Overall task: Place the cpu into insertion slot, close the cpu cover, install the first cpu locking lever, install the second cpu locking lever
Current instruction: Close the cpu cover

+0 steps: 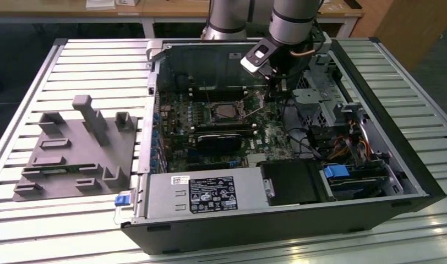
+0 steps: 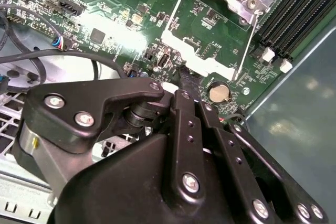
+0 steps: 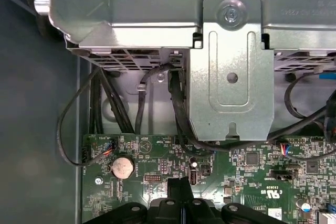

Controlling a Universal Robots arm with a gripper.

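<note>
Slatted table (image 1: 84, 60), one open computer case (image 1: 282, 231), one cpu (image 1: 225, 111), fingers (image 3: 176, 192) closed, empty.

Computer case (image 1: 282, 234) sits on the slatted table (image 1: 91, 55), with the fixture block (image 1: 69, 159) at the exterior view's left. Inside, the cpu (image 1: 225, 111) lies in the insertion slot (image 1: 207, 113) mid-board. The gripper (image 1: 282, 92) hangs just to the exterior view's right, and the power supply (image 1: 201, 195) lies along the near wall.

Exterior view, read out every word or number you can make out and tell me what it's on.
Black label on the grey power supply box: white print, too small to read.
White sticker beside it: too small to read.
Motherboard: markings too small to read.
No text can be quoted.
</note>
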